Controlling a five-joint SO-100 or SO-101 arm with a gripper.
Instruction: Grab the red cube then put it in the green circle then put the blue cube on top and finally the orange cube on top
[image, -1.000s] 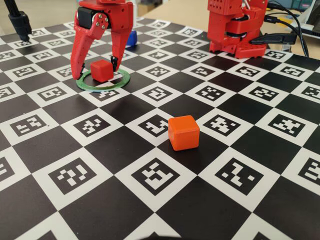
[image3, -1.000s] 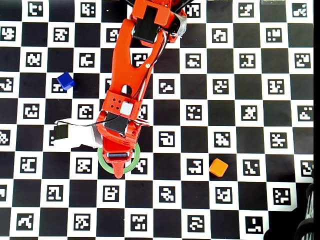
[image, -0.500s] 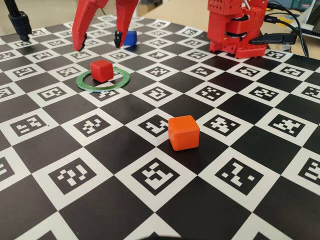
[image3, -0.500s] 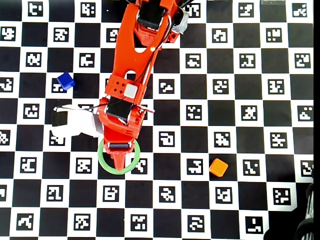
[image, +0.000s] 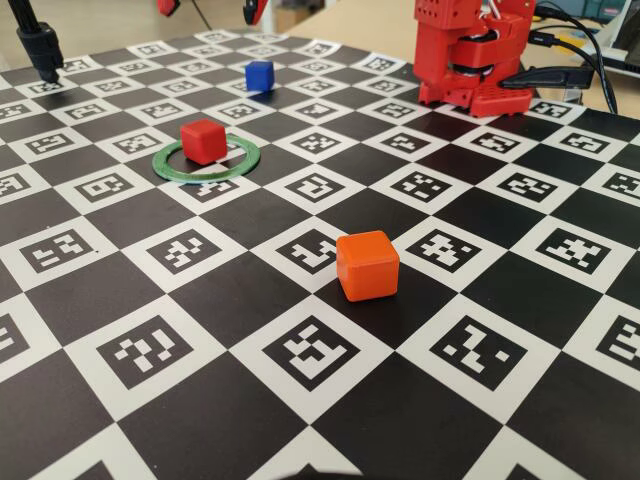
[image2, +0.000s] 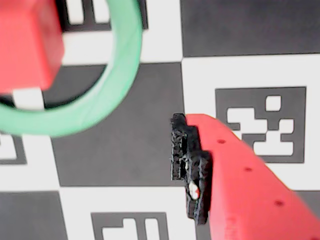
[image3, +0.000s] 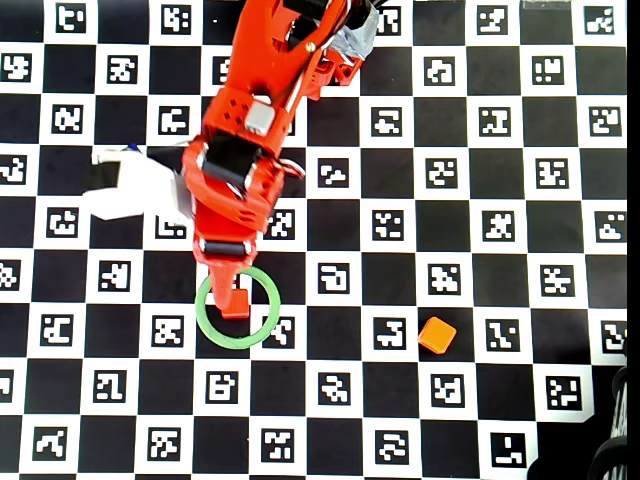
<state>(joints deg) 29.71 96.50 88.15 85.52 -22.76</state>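
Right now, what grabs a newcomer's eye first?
The orange cube, alone on the checkered marker board nearest the fixed camera. Behind it, the red cube sits inside the green circle, nearer its far rim, and the blue cube waits farther back.

The board (image: 120, 290) is a black-and-white checkerboard, each white square printed with a black coded marker. The red cube (image: 203, 140) is matte red; the ring (image: 245, 160) around it is green. The blue cube (image: 259, 75) is deep blue, the orange cube (image: 367, 265) bright orange. The arm (image3: 255, 120) is red with a white camera housing (image3: 135, 190); its fingertip pad (image2: 190, 167) is black.
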